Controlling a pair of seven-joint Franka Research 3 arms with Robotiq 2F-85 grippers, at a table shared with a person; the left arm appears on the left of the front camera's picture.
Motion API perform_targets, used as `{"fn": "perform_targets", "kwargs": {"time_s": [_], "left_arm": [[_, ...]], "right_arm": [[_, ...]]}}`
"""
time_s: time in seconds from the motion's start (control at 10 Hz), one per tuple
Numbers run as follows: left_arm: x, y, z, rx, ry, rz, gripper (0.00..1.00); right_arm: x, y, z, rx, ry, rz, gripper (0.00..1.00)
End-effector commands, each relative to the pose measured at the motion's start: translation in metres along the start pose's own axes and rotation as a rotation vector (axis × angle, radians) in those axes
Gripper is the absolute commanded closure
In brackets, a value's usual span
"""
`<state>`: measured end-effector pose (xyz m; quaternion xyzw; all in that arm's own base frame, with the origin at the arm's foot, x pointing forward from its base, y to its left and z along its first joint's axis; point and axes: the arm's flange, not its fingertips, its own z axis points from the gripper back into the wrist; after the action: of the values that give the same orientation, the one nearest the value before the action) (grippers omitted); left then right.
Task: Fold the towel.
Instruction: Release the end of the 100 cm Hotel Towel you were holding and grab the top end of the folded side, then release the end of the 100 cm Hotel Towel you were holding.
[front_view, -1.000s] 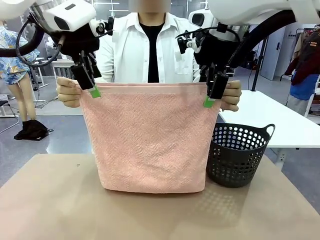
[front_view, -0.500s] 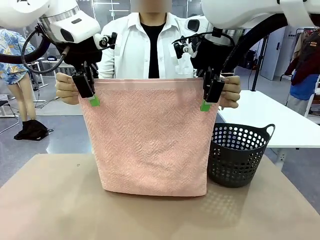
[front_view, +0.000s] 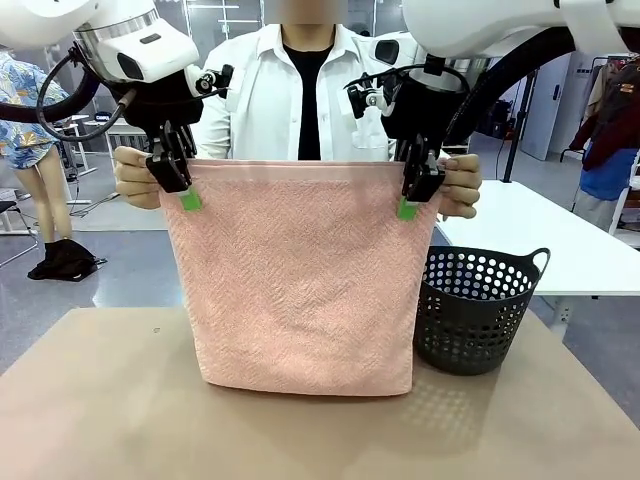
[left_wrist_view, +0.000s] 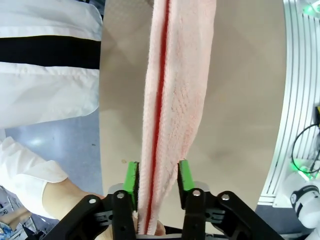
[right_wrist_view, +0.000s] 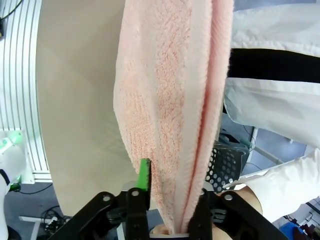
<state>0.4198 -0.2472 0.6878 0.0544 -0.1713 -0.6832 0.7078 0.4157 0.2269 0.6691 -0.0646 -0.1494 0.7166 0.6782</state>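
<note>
- Between the pads lies the towel (front_view: 300, 280), a soft, thick terry. I judge it light, limp and easy to squash, with enough nap not to slip. It will sag wherever it is not held. The best holds are the two top corners, just below the upper edge and through both layers.
- The left gripper (left_wrist_view: 157, 175) straddles that upper edge at one corner. A green pad stands at each face of the doubled cloth, with the fingers still farther apart than the cloth is thick. It has not pinched the towel yet.
- The right gripper (right_wrist_view: 172, 180) has its near pad pressed to the cloth at the other corner, and the towel hides the far pad. The cloth narrows sharply between the two fingers, so I judge this a pinch.
- Just outside each pair of fingers, a person's hand (front_view: 135, 180) and the other hand (front_view: 462, 188) hold the same corners.
- Below the fingers the towel hangs flat and doubled, down to the table (front_view: 100, 400). I cannot tell whether its lower edge rests there.
- Beyond the right gripper's fingers and lower down, a dark basket (front_view: 475, 310) stands just beside the hanging cloth.
</note>
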Motion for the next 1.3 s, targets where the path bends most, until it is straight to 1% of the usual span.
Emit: {"fn": "perform_targets", "kwargs": {"time_s": [0.0, 0.1, 0.4, 0.5, 0.6, 1.2], "left_arm": [[0.0016, 0.0042, 0.0024, -0.022, 0.003, -0.012, 0.96], [0.0023, 0.0038, 0.0026, -0.023, 0.007, -0.013, 1.0], [0.003, 0.0028, 0.0041, -0.017, 0.013, -0.013, 1.0], [0.0007, -0.0002, 0.0039, -0.015, 0.003, -0.009, 1.0], [0.0016, -0.0012, -0.0009, -0.008, 0.004, -0.004, 1.0], [0.0016, -0.0012, -0.0009, -0.008, 0.004, -0.004, 1.0]], "right_arm": [[0.0047, -0.0032, 0.0021, 0.016, 0.008, -0.025, 1.0], [0.0042, -0.0034, 0.0022, 0.017, 0.01, -0.024, 1.0], [0.0043, -0.0037, 0.0029, 0.017, 0.008, -0.024, 1.0], [0.0016, -0.0055, -0.0013, 0.018, -0.002, -0.057, 1.0], [0.0, -0.0004, -0.0022, 0.008, 0.003, 0.0, 1.0], [0.0, -0.0004, -0.0022, 0.008, 0.003, 0.0, 1.0]]}}
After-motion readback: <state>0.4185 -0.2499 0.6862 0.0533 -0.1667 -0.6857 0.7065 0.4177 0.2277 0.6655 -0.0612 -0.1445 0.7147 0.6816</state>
